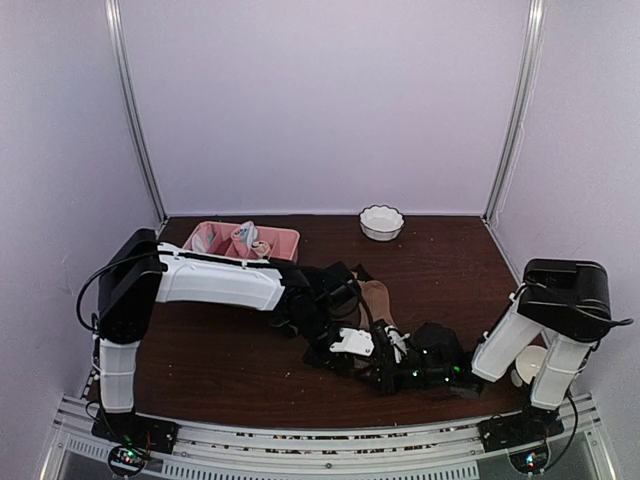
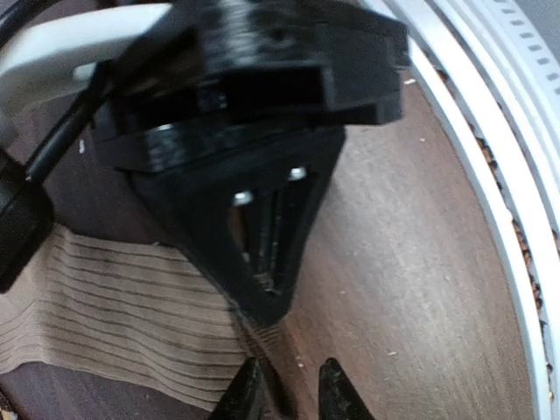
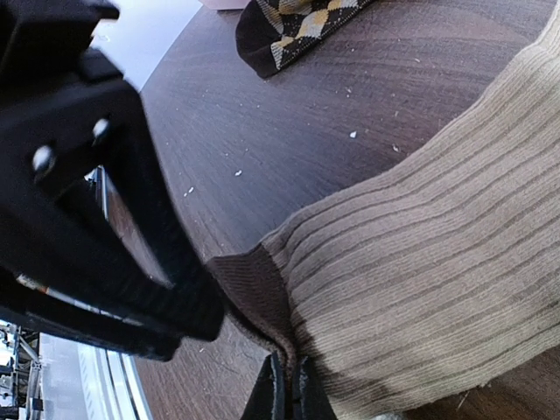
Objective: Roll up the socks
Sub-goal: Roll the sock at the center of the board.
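The tan ribbed sock [image 3: 420, 280] lies flat on the dark wooden table [image 3: 289, 114], with a brown band at its near end. My right gripper [image 3: 290, 359] is shut on that brown edge and pinches up a fold of it. The left gripper [image 2: 290, 367] sits just in front of the right one, its jaws a little apart. The same raised fold of the tan sock [image 2: 114, 306] runs into the gap, against the left finger. The dark argyle sock [image 3: 297, 22] lies farther back on the table. Seen from above, both grippers meet at the near end of the tan sock [image 1: 378, 298].
A pink divided tray [image 1: 285, 238] with small rolled bundles stands at the back left, and a white bowl [image 1: 381, 222] at the back centre. The metal rail [image 2: 516, 175] of the table's near edge runs close beside the grippers.
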